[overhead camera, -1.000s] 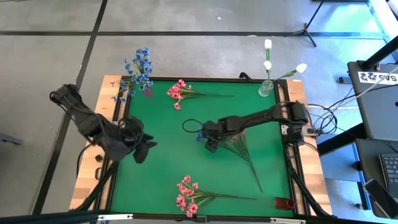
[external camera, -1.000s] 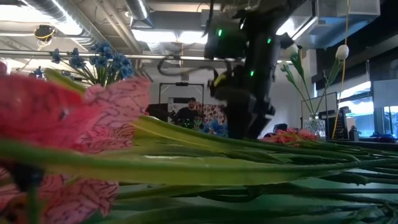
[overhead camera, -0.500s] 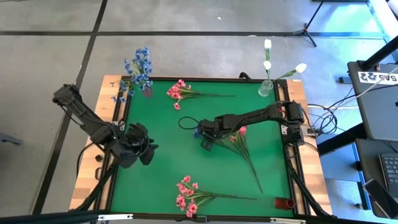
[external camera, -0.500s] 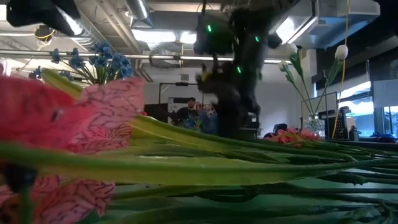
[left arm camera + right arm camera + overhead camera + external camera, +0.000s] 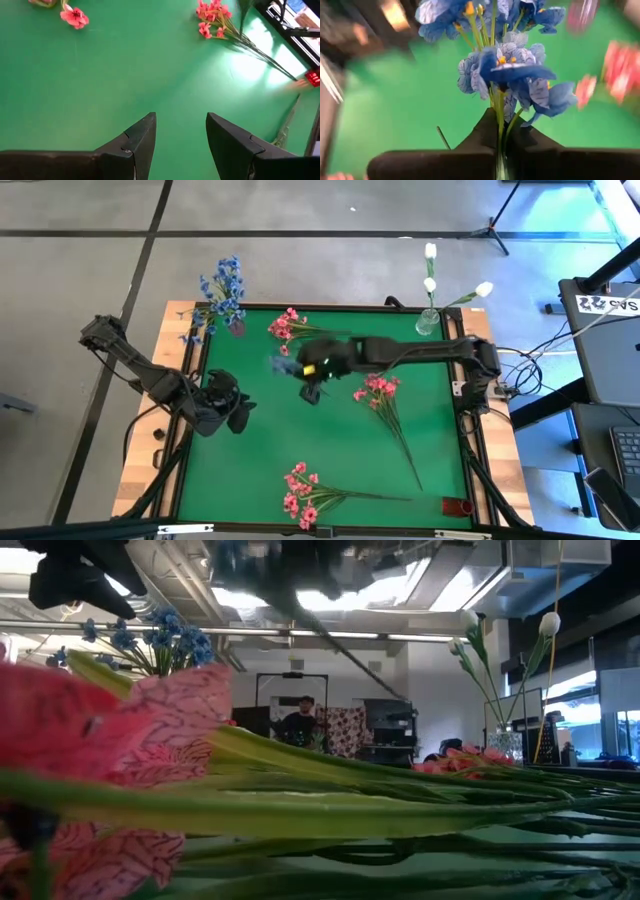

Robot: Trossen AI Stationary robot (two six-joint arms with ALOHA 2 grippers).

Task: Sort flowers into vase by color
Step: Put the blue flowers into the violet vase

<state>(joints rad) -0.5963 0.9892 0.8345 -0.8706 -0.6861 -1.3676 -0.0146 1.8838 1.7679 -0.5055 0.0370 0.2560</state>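
Right gripper point(image 5: 499, 145) pinched tight on blue flower point(image 5: 507, 75) stems, blooms sticking up just past fingers. Thin stems may slip, flower may drop. Left gripper point(image 5: 181, 142) open, holding nothing.

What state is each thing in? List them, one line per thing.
right gripper: fingers shut on the blue spray, above the mat.
blue spray: held by its stems, lifted off the mat.
left gripper: fingers open, empty, over bare mat.
blue flowers: standing at the table's far left corner.
white buds: upright in the glass vase.
pink sprays: three, lying flat on the green mat.
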